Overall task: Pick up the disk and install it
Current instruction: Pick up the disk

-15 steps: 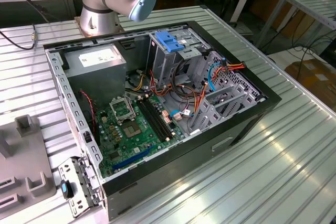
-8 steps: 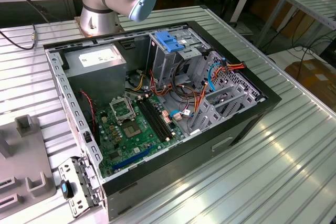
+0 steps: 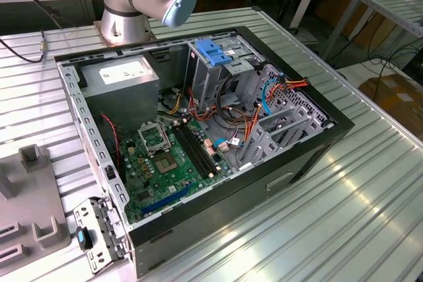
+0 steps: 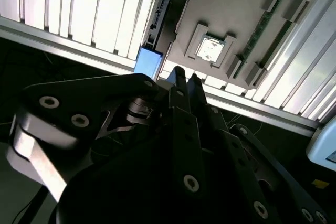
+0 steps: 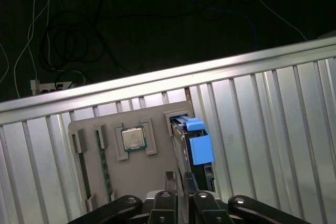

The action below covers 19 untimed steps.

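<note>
My gripper (image 5: 180,179) hangs above a grey fixture tray (image 5: 136,179) that lies on the ribbed aluminium table (image 5: 262,129). My two fingers stand close together with barely a slit between them, and they grip nothing. In both wrist views the disk (image 5: 199,149) stands on its edge in a slot at the border of the tray, its blue bracket (image 4: 148,62) facing up to me. I am over the disk but apart from it. On the same tray a processor (image 5: 134,139) sits in a recess between the disk and a green memory stick (image 5: 102,166). In the exterior view, an open computer case (image 3: 218,219) lies on the table, its drive cage (image 3: 218,74) standing near the motherboard (image 3: 165,156).
</note>
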{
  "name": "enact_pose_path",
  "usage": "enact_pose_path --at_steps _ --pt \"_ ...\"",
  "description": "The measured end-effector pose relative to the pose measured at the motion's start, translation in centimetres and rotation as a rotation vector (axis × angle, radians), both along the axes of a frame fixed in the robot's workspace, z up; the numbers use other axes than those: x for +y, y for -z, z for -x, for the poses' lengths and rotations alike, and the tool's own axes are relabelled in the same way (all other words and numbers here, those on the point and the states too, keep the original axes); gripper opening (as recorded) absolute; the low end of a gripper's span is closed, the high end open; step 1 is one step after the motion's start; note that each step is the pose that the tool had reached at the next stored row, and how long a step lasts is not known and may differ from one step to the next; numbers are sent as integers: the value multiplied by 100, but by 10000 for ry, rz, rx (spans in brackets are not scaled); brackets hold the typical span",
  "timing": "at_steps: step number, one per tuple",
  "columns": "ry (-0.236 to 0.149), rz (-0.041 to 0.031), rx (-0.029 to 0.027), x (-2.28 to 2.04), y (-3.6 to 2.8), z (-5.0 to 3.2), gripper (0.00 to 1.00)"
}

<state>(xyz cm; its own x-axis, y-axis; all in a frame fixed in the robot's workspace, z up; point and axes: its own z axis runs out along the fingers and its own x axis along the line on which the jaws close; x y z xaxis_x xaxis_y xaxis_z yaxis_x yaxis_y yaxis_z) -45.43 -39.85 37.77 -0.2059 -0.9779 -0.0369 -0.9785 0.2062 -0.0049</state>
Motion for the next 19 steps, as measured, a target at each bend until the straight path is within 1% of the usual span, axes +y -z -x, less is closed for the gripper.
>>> enact_pose_path --at_steps 1,3,4,5,7,11,15,17,18,19 --pt "0 1 0 0 0 0 29" --pt "0 0 0 0 0 0 29" --pt "-1 0 -4 0 1 0 42" --pt "-1 0 -31 -1 8 0 42" --pt "-2 2 -86 2 31 0 54" --pt "-62 -4 -99 12 87 1 54" --pt "-62 -4 -97 59 102 9 54" --pt "-61 -4 -96 63 103 34 54" --pt "-61 -4 -97 79 109 49 54" --pt "-70 -5 -96 110 125 55 54"
